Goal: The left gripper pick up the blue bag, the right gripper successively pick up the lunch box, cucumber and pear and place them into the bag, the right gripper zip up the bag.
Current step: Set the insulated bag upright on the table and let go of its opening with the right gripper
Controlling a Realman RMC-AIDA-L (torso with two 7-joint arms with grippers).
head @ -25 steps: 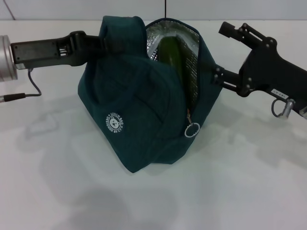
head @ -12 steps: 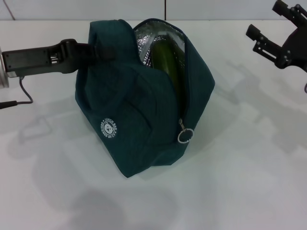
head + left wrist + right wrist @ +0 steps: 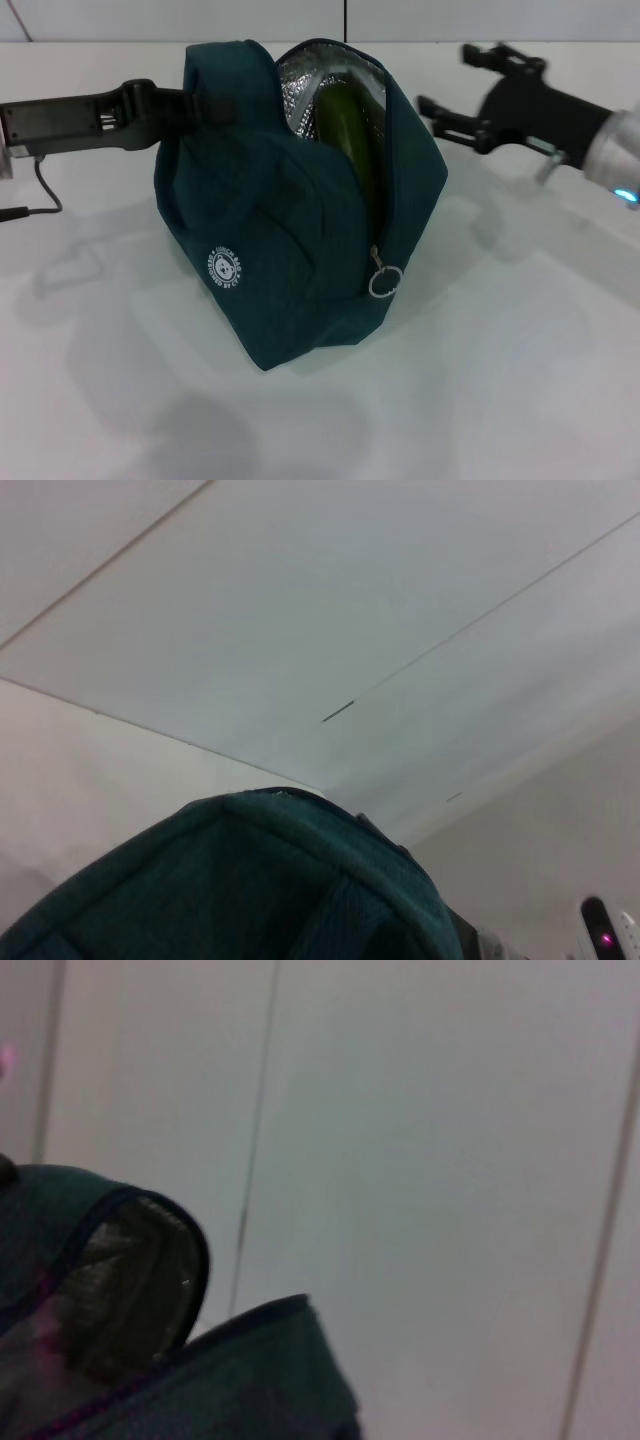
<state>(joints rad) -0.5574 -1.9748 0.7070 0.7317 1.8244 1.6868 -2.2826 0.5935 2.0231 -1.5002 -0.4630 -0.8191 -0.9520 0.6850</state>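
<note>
holding: left gripper [image 3: 190,100] clamped on the upper left handle side of the large dark teal-blue fabric bag [image 3: 290,210], arm coming in level from the left in the head view
bag pose: sits on the white table [image 3: 500,380], tilted, mouth at the top open, silver foil lining [image 3: 300,85] showing inside
bag front: small white round logo [image 3: 227,269] on the lower left face; zipper runs down the right edge of the opening, metal ring pull [image 3: 385,283] hanging at its lower end, zip not closed
cucumber: long smooth dark green cucumber [image 3: 350,125] stands tilted inside the open mouth, upper part visible against the foil
lunch box / pear: neither visible in any view; cannot tell whether they are in the bag
right gripper: [image 3: 450,85] fingers spread apart, nothing between them, just beside the bag's upper right edge, not touching it as far as the head view shows
left wrist view: only the rounded top of the teal fabric [image 3: 250,880] against wall panels
right wrist view: bag rim and open mouth [image 3: 130,1280] close up, dim lining inside, pale wall behind
cable: dark lead [image 3: 40,195] loops down from the left arm over the table
</note>
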